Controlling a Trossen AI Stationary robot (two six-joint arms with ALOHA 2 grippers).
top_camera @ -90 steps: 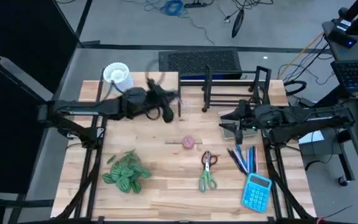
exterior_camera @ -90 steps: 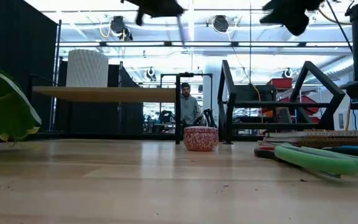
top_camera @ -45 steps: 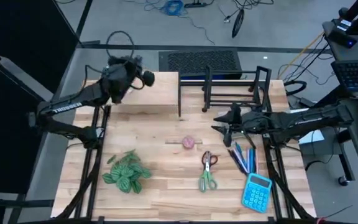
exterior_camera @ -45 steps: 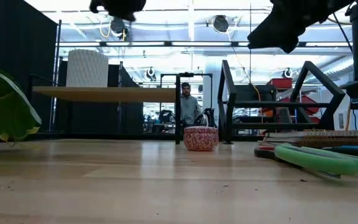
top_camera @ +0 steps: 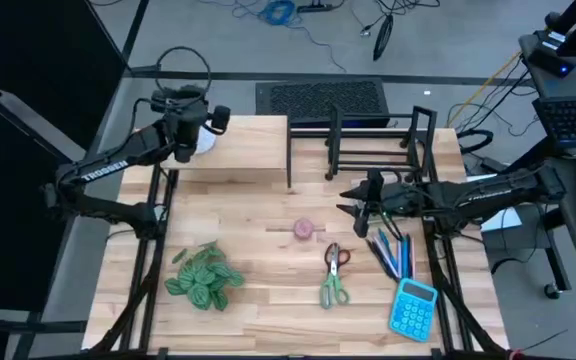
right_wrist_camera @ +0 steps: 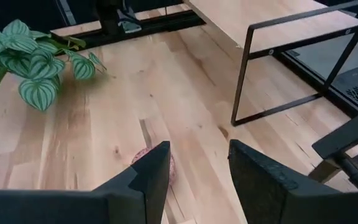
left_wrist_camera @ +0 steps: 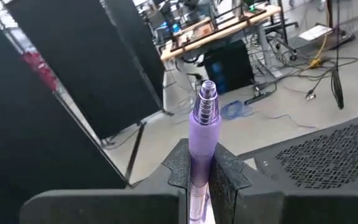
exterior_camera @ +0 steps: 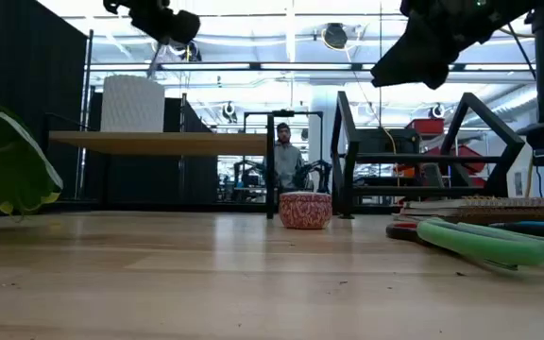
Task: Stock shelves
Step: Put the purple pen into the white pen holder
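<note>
My left gripper (left_wrist_camera: 201, 177) pinches one purple pen (left_wrist_camera: 202, 127) above the pale-wood riser shelf (top_camera: 243, 150); my right gripper (right_wrist_camera: 197, 171) hangs spread.

Light: we see bright ceiling lamps (exterior_camera: 336, 36) glaring behind the riser shelf (exterior_camera: 159, 142).
Focus: we find the tabletop (exterior_camera: 253, 283) before it blurred.

A cup (top_camera: 197, 131) was set on the riser shelf (top_camera: 238, 150), left of the wire rack (top_camera: 373, 140); scissors (top_camera: 333, 275) were laid before it.
</note>
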